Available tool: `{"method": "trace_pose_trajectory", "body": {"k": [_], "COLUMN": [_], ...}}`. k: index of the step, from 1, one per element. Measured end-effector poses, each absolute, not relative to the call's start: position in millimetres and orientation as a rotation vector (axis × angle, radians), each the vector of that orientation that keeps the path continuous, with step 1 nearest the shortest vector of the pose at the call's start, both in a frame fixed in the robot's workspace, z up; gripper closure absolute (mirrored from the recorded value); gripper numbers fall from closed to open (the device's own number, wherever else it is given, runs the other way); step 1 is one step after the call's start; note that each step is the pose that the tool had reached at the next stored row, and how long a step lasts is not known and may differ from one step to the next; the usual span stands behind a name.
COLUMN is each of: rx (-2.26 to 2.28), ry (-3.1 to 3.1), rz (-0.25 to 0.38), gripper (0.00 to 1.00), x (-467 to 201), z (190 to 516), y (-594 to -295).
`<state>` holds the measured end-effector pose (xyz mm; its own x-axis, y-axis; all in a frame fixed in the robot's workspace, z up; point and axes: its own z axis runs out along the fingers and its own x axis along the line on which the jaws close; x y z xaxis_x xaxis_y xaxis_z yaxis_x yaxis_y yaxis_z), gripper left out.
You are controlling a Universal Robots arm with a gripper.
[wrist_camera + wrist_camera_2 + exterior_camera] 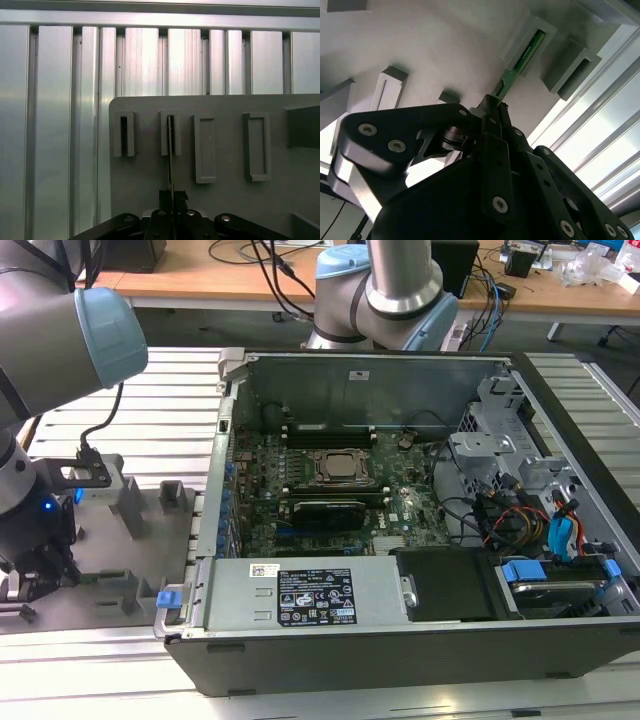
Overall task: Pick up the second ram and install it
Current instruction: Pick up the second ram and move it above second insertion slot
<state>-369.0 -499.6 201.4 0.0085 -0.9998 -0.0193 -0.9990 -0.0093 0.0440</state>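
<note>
The second ram (522, 57) is a slim green stick standing on edge, its far end still inside a grey slot holder (512, 50) on the grey fixture plate (230, 205). In the first wrist view the ram (170, 165) shows edge-on as a thin line running from the holder (165, 132) to my gripper (172, 202). My gripper (492, 107) is shut on the stick's near end. In the exterior view the gripper (28, 582) sits low over the plate (110, 570), at the exterior view's left of the open computer case (400, 640).
The motherboard (400, 505) lies in the case with the CPU socket (338, 466), black memory slots (330, 430) and a black-shrouded card (325, 512). Other grey holders (206, 147) stand on the plate. Ribbed aluminium table (60, 125) surrounds it. A second arm's base (385, 290) stands behind the case.
</note>
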Motion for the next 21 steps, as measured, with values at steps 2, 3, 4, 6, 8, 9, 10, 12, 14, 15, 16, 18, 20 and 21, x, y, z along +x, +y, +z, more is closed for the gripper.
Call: {"method": "trace_pose_trajectory", "body": {"k": [2, 3, 4, 6, 8, 9, 10, 12, 14, 15, 16, 18, 20, 21], "rx": [2.218, 2.218, 2.218, 2.218, 2.218, 2.218, 2.218, 2.219, 2.219, 2.218, 2.219, 2.219, 2.218, 2.219], "ry": [-2.199, -2.199, -2.199, -2.199, -2.199, -2.199, -2.199, -2.199, -2.199, -2.199, -2.199, -2.199, -2.199, -2.199], "rz": [-0.07, -0.07, -0.07, -0.07, -0.07, -0.07, -0.07, -0.07, -0.071, -0.071, -0.07, -0.071, -0.071, -0.07], "gripper": [0.86, 0.86, 0.86, 0.86, 0.86, 0.86, 0.86, 0.86, 0.86, 0.86, 0.86, 0.86, 0.86, 0.86], "x": [-368.9, -369.0, -369.0, -368.9, -369.0, -369.0, -369.0, -368.9, -369.0, -369.0, -368.9, -368.9, -369.0, -368.9], "z": [201.4, 201.4, 201.4, 201.3, 201.3, 201.3, 201.3, 201.3, 203.3, 205.8, 207.1, 209.2, 211.9, 213.9], "y": [-499.6, -499.6, -499.6, -499.6, -499.6, -499.6, -499.6, -499.6, -499.6, -499.6, -499.6, -499.6, -499.6, -499.6]}}
